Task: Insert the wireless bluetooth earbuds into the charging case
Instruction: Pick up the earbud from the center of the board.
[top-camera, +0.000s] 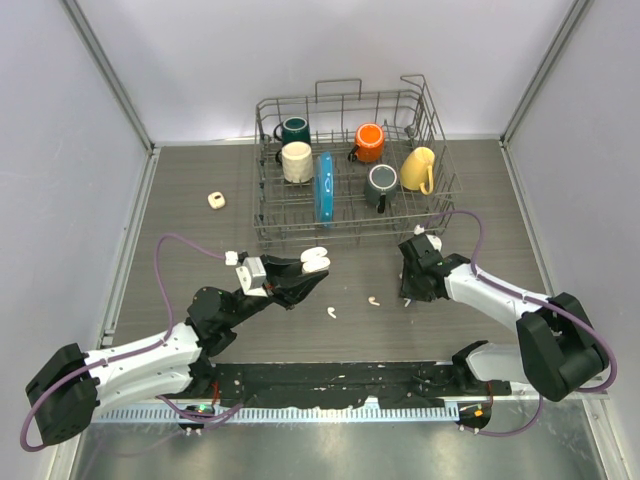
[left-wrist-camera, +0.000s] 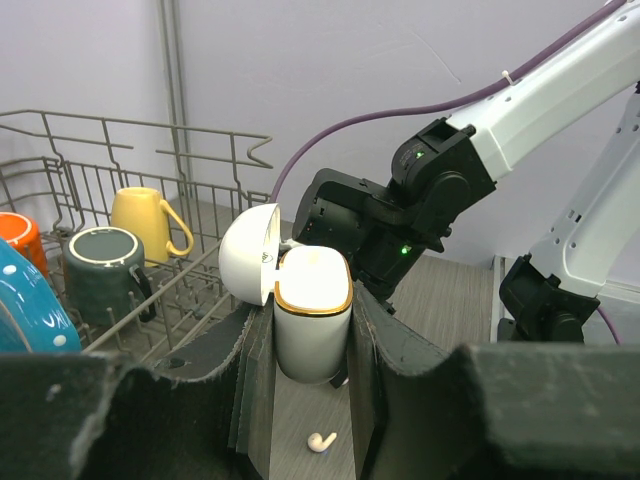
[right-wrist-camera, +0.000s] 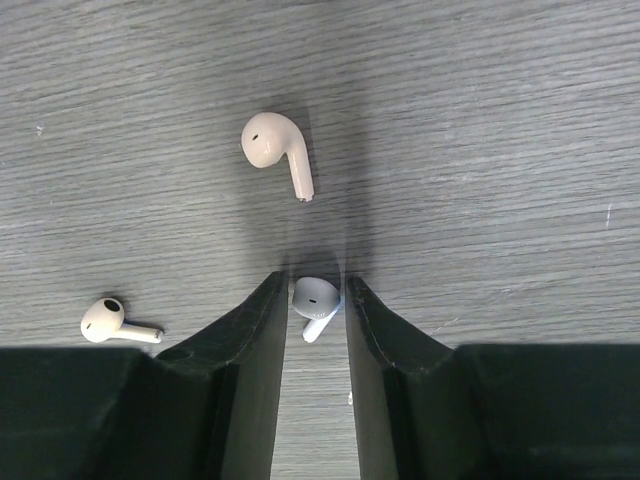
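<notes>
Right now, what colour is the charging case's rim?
Gold; the charging case shows best in the left wrist view.

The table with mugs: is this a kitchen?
Probably a robot test booth, not a kitchen: a left arm and right arm stand at the table, and plain walls box it in.

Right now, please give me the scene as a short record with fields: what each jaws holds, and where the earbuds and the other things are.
left jaws: shut on the charging case, its lid open
right jaws: low over the table, around one earbud; firm grip not certain
loose earbuds: one ahead of the right jaws, another off to the side, both lying on the table
dish rack: far side, holding mugs and a blue plate
</notes>
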